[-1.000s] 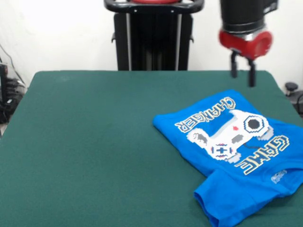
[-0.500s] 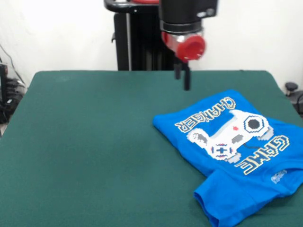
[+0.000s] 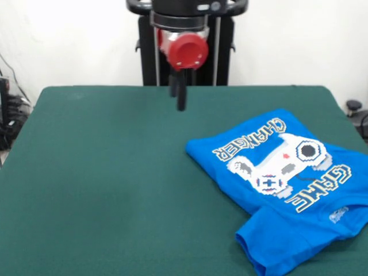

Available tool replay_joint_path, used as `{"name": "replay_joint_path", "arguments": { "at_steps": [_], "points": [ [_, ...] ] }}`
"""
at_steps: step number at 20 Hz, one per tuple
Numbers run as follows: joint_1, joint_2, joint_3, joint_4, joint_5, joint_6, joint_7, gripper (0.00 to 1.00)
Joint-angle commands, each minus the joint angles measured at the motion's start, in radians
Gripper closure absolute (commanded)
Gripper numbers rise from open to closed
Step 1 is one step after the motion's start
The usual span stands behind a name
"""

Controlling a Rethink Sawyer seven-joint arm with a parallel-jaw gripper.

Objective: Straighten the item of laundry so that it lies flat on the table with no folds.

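Your shirt [image 3: 287,184] lies at the lower right of the frame, on the table [image 3: 103,184], running off the right edge. It is not flat. The print faces up and reads upside down from this side, with the white controller between the two words of lettering. A sleeve or corner bunches at the bottom, near the lower edge, with a fold line above it. The left corner of the shirt points toward the centre of the frame. The cloth looks doubled along its lower right part.

Your gripper [image 3: 180,98] hangs at upper centre, above the table's top edge, well apart from the shirt and up-left of it. It grasps nothing. The dark fingers [image 3: 181,99] overlap in this view, so you cannot tell whether they stand parted or closed. The red wrist housing [image 3: 185,50] sits just above them.
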Motion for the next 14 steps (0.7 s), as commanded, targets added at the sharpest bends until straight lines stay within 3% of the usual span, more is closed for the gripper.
{"name": "replay_joint_path", "arguments": {
  "at_steps": [1,7,11,14],
  "points": [
    [-0.017,0.144,0.007,-0.166,-0.020,0.084,0.156,0.00],
    [-0.038,0.123,0.025,-0.161,-0.024,0.125,0.130,0.00],
    [-0.033,0.122,-0.003,-0.098,-0.038,0.104,0.138,0.00],
    [-0.055,0.103,0.028,-0.019,-0.035,0.037,0.111,0.00]
  ]
}}
